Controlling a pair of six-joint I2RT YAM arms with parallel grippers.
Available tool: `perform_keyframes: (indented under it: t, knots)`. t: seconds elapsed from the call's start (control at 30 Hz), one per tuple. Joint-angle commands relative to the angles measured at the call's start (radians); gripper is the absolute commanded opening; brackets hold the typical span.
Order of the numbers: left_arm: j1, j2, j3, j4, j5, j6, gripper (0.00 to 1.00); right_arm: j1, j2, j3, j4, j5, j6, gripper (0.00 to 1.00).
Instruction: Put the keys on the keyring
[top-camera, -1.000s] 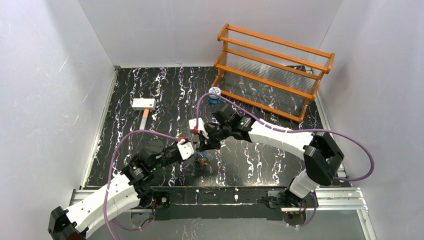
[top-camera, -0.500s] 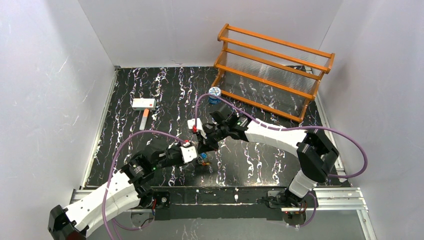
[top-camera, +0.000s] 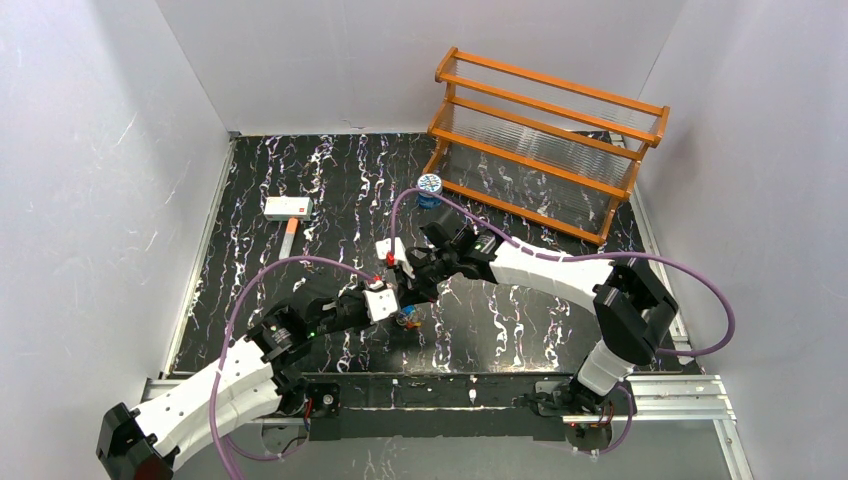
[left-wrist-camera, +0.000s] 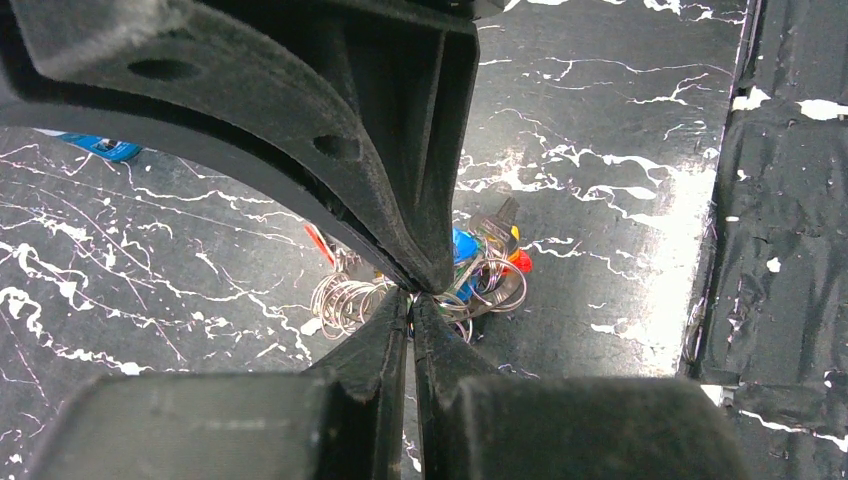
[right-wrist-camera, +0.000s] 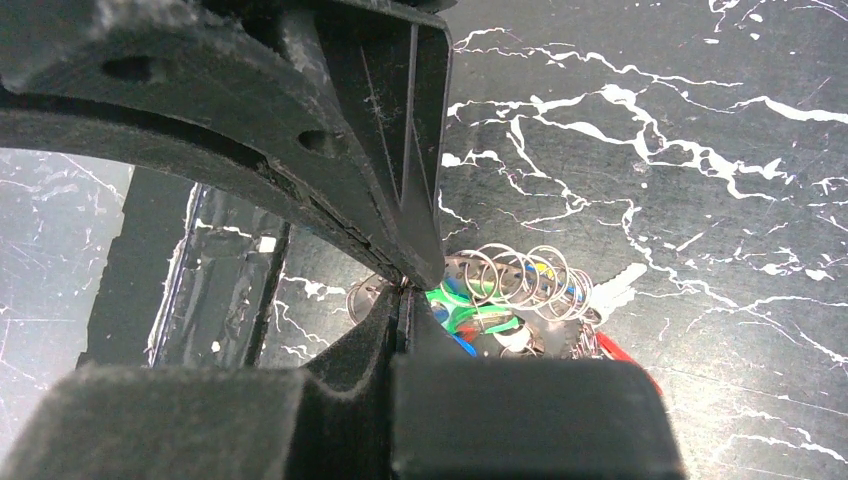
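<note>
Your left gripper and right gripper both have jaws pressed together; whether both pinch a wire, I cannot tell. The keys hang bunched in the air, touching the left tips at 2 o'clock and the right tips at 4 o'clock.

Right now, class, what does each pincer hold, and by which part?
Cannot be told: the left pincer and the right pincer are both shut against the tangle of keys and rings.
</note>
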Motion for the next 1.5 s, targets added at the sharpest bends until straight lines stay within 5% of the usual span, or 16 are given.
perform_keyframes:
  t: [0.0, 0.23, 0.37, 0.6, 0.73, 0.8, 0.97, 1.23, 1.33, 1.47]
  knots:
    - [-0.004, 0.01, 0.004, 0.0, 0.004, 0.004, 0.0, 0.003, -0.031, -0.01, 0.078, -0.06, -0.008, 0.01]
    - [-0.004, 0.047, 0.004, 0.01, 0.014, 0.005, 0.17, 0.003, -0.033, 0.0, 0.077, -0.071, -0.01, 0.01]
    - [-0.004, 0.068, 0.007, 0.015, 0.034, 0.01, 0.0, 0.003, -0.034, 0.003, 0.077, -0.07, -0.011, 0.01]
    - [-0.004, 0.083, 0.015, -0.003, 0.036, 0.016, 0.0, -0.002, -0.035, 0.004, 0.07, -0.048, -0.011, 0.01]
    - [-0.004, 0.08, 0.015, -0.011, 0.017, 0.015, 0.2, -0.004, -0.04, 0.005, 0.068, -0.044, -0.014, 0.01]
    - [-0.004, 0.079, 0.011, -0.011, 0.012, 0.015, 0.22, -0.006, -0.042, 0.006, 0.066, -0.045, -0.016, 0.01]
    - [-0.004, 0.105, 0.015, -0.006, 0.03, 0.02, 0.0, -0.006, -0.044, 0.009, 0.064, -0.053, -0.017, 0.01]
    - [-0.004, 0.102, 0.019, -0.007, 0.003, -0.003, 0.0, -0.033, -0.055, -0.008, 0.083, -0.021, 0.013, 0.01]
    - [-0.004, 0.059, -0.016, 0.069, -0.014, -0.065, 0.0, -0.057, -0.081, -0.045, 0.13, -0.006, 0.052, 0.3]
    - [-0.004, -0.023, -0.094, 0.235, -0.028, -0.174, 0.0, -0.071, -0.133, -0.117, 0.208, 0.023, 0.068, 0.51]
